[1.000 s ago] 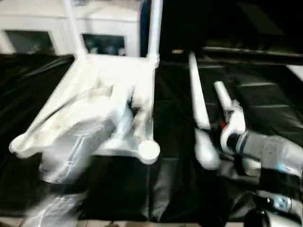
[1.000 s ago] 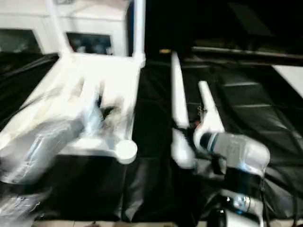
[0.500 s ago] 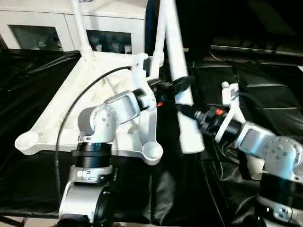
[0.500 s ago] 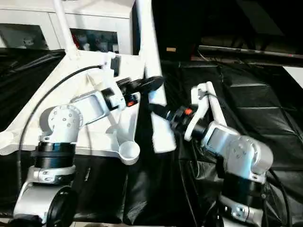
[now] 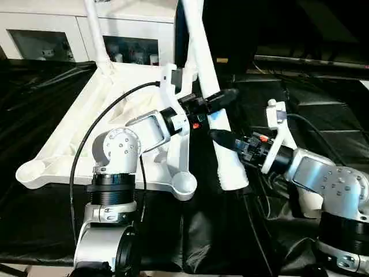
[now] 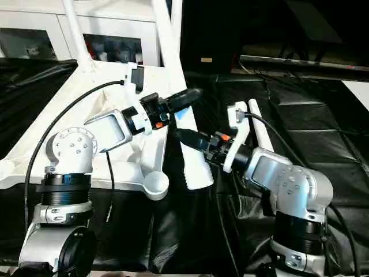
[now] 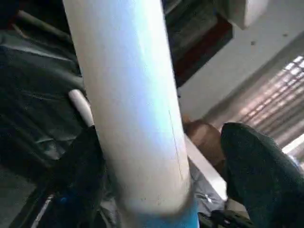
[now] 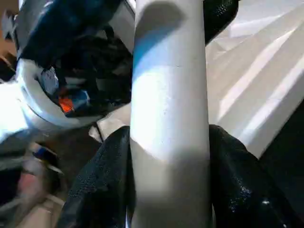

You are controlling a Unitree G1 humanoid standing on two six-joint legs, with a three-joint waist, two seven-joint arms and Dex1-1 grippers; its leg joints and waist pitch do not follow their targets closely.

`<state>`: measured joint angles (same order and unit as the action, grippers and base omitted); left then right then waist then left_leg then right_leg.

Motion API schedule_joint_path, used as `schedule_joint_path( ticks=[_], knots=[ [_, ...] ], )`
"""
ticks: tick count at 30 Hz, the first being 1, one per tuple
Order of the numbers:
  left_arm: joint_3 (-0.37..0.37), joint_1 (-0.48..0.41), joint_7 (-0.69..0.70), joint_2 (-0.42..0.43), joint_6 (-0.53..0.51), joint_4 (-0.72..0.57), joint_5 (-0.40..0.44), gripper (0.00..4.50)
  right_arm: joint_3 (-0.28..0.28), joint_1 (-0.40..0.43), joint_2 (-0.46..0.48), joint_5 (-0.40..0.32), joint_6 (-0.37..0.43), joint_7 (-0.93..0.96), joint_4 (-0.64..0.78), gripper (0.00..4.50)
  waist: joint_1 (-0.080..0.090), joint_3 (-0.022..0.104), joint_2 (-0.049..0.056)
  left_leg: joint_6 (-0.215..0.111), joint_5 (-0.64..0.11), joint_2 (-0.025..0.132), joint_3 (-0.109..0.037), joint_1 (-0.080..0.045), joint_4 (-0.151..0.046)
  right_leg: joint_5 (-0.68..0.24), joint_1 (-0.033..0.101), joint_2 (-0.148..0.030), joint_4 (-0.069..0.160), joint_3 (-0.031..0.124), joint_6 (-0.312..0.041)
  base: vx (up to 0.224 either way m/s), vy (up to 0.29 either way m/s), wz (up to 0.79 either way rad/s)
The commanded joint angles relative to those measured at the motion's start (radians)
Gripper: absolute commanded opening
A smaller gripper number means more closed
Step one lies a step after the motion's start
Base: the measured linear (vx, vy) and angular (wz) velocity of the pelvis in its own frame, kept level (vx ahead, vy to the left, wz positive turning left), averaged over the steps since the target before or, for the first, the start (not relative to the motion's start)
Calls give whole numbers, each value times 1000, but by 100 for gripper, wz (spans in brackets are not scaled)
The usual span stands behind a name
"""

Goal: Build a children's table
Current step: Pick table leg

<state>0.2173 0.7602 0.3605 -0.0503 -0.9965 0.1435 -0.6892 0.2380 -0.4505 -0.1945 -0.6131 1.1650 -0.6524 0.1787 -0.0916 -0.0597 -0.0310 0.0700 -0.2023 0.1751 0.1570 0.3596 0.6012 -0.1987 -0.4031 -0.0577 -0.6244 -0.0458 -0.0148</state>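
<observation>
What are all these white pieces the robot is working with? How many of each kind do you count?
Tabletop: 1
Legs: 4 (two upright in the far corners, one leg held by the right hand, one lying on the black cloth)
Total: 5

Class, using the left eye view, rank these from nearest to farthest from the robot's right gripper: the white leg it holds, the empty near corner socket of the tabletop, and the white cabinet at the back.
1. Held leg, between the right gripper fingers.
2. Corner socket, to its left on the tabletop.
3. Cabinet, far back left.
</observation>
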Motion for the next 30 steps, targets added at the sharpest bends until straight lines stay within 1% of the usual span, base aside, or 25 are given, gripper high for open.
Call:
schedule_joint_path(
  ticks=[1, 2, 3, 4, 5, 6, 7, 8, 9, 10, 11, 12, 13, 14, 16, 19, 20, 21, 24, 25, 26, 28, 29, 30],
  knots=[
    [1, 25, -57, -11, 13, 4, 30, 351, -115, 1, -30, 127, -129, 45, 25, 186, -2, 68, -9, -8, -9, 40, -7, 4, -64, -86, 69, -75, 76, 46, -161, 0, 0, 0],
    [1, 25, -57, -11, 13, 4, 30, 340, -115, 1, -30, 127, -129, 45, 25, 186, 0, 66, -10, -5, -15, 39, -6, 3, -64, -94, 67, -74, 78, 46, -157, 0, 0, 0],
    [9, 31, -82, -19, 25, 15, 42, 331, -178, -4, -42, 190, -191, 64, 21, 186, 0, 66, -9, -5, -21, 37, -4, 3, -63, -102, 68, -75, 78, 47, -156, 0, 0, 0],
    [19, 43, -120, -29, 44, 35, 59, 327, -260, -20, -40, 275, -266, 113, 4, 186, 0, 65, -9, 7, -31, 39, -6, 3, -64, -127, 66, -77, 81, 47, -148, 0, 0, 0],
    [21, 45, -128, -32, 48, 39, 62, 321, -270, -23, -38, 289, -280, 123, 0, 186, 4, 63, -11, 8, -36, 35, -5, 4, -64, -138, 66, -73, 84, 47, -143, 0, 0, 0],
    [25, 47, -139, -35, 55, 44, 66, 310, -285, -28, -35, 308, -299, 138, -8, 185, 3, 65, -9, 8, -43, 36, -6, 0, -64, -147, 66, -75, 82, 48, -140, 0, 0, 0],
    [32, 52, -170, -42, 73, 57, 73, 288, -306, -41, -18, 334, -332, 176, -29, 185, 4, 65, -9, 5, -44, 37, -6, 0, -64, -131, 64, -74, 80, 49, -147, 0, 0, 0],
    [34, 53, -179, -44, 78, 61, 75, 283, -311, -45, -13, 341, -342, 185, -35, 185, 5, 65, -10, 4, -43, 36, -7, 3, -64, -124, 66, -73, 80, 48, -149, 0, 0, 0],
    [37, 53, -193, -47, 87, 65, 78, 283, -313, -49, -7, 349, -356, 197, -41, 185, 4, 66, -10, 1, -41, 36, -7, 2, -64, -113, 66, -73, 78, 48, -152, 0, 0, 0],
    [40, 54, -206, -48, 96, 69, 83, 265, -313, -52, -1, 354, -362, 207, -46, 185, 4, 67, -10, -7, -27, 37, -8, 3, -64, -71, 67, -73, 72, 48, -164, 0, 0, 0],
    [42, 54, -214, -48, 102, 72, 88, 265, -317, -53, -1, 359, -368, 210, -49, 185, 3, 68, -9, -11, -23, 37, -7, 2, -63, -58, 66, -71, 70, 48, -169, 0, 0, 0],
    [46, 54, -238, -49, 122, 77, 103, 253, -328, -56, 1, 375, -388, 220, -59, 185, 1, 69, -7, -19, -15, 38, -6, -1, -61, -34, 64, -71, 70, 48, -178, 0, 0, 0],
    [53, 54, -251, -51, 129, 80, 108, 244, -336, -57, 1, 384, -401, 223, -66, 185, 2, 70, -8, -24, -5, 38, -6, 1, -60, -1, 67, -71, 66, 49, -189, 0, 0, 0],
    [59, 55, -262, -54, 134, 81, 110, 238, -342, -58, 1, 392, -412, 226, -71, 185, 1, 70, -6, -26, -1, 38, -6, 1, -60, 12, 67, -71, 64, 48, -193, 0, 0, 0],
    [64, 57, -272, -56, 141, 84, 112, 228, -350, -57, 3, 404, -433, 233, -81, 185, 3, 70, -8, -34, 5, 37, -6, 5, -59, 31, 71, -73, 63, 48, -202, 0, 0, 0],
    [63, 62, -277, -57, 151, 91, 114, 202, -355, -58, 7, 411, -449, 239, -91, 185, 2, 70, -9, -42, 1, 37, -5, 5, -59, 27, 72, -73, 63, 48, -204, 0, 0, 0],
    [63, 63, -277, -56, 151, 92, 114, 200, -355, -59, 9, 411, -451, 241, -93, 185, 1, 70, -5, -41, -2, 37, -6, 5, -59, 22, 72, -74, 63, 48, -204, 0, 0, 0],
    [63, 65, -278, -56, 153, 95, 112, 196, -356, -61, 10, 414, -455, 243, -96, 185, 2, 70, -5, -41, -5, 37, -6, 5, -59, 19, 71, -73, 64, 48, -203, 0, 0, 0],
    [61, 68, -282, -55, 158, 100, 108, 190, -360, -63, 12, 423, -473, 250, -103, 185, 4, 69, -6, -35, -19, 38, -6, 3, -59, 4, 71, -72, 65, 47, -202, 0, 0, 0],
    [60, 69, -281, -56, 157, 100, 108, 190, -362, -65, 13, 429, -486, 253, -108, 185, 3, 70, -3, -35, -18, 37, -6, 2, -59, 5, 71, -72, 65, 47, -203, 0, 0, 0],
    [58, 69, -279, -56, 158, 101, 108, 187, -365, -67, 12, 436, -510, 254, -115, 185, 3, 70, -4, -35, -16, 38, -6, 2, -59, 13, 71, -73, 64, 48, -205, 0, 0, 0],
    [56, 70, -279, -56, 160, 102, 106, 186, -368, -68, 12, 441, -532, 254, -124, 185, 3, 70, -5, -35, -19, 37, -5, 3, -58, 9, 71, -74, 65, 47, -206, 0, 0, 0],
    [56, 70, -273, -56, 161, 103, 102, 186, -363, -68, 14, 426, -544, 237, -129, 185, 3, 70, -6, -36, -19, 37, -5, 3, -58, 8, 71, -72, 65, 48, -204, 0, 0, 0],
    [55, 70, -269, -55, 161, 103, 100, 186, -355, -68, 17, 411, -552, 222, -132, 220, 3, 70, -6, -39, -19, 38, -5, 3, -58, 12, 72, -73, 63, 47, -206, 0, 0, 0]
  ],
)
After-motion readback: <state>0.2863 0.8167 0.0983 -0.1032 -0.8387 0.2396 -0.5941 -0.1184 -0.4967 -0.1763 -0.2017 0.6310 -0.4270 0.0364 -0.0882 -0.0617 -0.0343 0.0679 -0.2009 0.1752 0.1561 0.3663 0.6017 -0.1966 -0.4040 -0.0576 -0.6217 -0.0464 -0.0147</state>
